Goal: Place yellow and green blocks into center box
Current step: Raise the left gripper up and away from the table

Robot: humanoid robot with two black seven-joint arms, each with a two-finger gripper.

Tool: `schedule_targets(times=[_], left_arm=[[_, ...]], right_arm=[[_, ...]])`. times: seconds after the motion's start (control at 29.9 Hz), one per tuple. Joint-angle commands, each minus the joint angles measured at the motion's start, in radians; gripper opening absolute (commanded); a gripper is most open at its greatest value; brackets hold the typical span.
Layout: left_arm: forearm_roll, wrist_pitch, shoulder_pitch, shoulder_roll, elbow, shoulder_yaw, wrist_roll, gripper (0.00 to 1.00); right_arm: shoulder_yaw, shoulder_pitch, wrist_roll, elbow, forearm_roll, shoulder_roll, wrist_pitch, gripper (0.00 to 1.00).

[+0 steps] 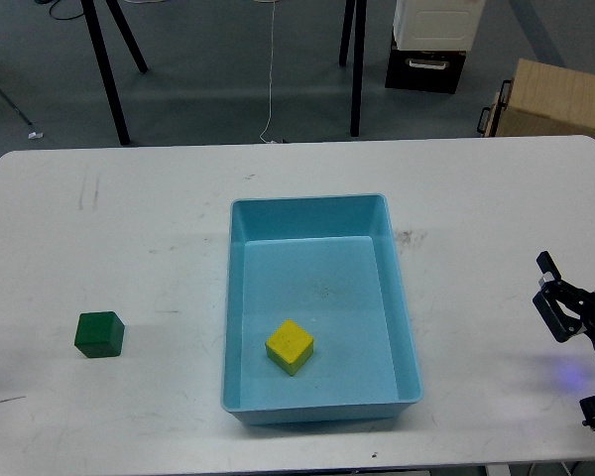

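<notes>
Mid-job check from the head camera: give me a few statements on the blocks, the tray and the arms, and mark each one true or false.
1. The yellow block lies inside the blue tray. True.
2. The green block is also inside the tray. False: it sits on the white table, left of the tray and apart from it.
3. The right pincer is holding the green block. False: it is at the right edge of the view, far from both blocks, with nothing in it.
4. The left arm is not in view. True.
5. The yellow block sits near the tray's far wall. False: it is in the near half.
</notes>
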Motion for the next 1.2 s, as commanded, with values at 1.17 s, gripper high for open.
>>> schedule_targets(times=[1.17], left_arm=[[0.91,0.0,-1.628,0.617,-0.016,2.074,0.008,1.0]], right_arm=[[-0.009,-0.019,0.002,-0.001,-0.005,0.023,0.028,0.96]])
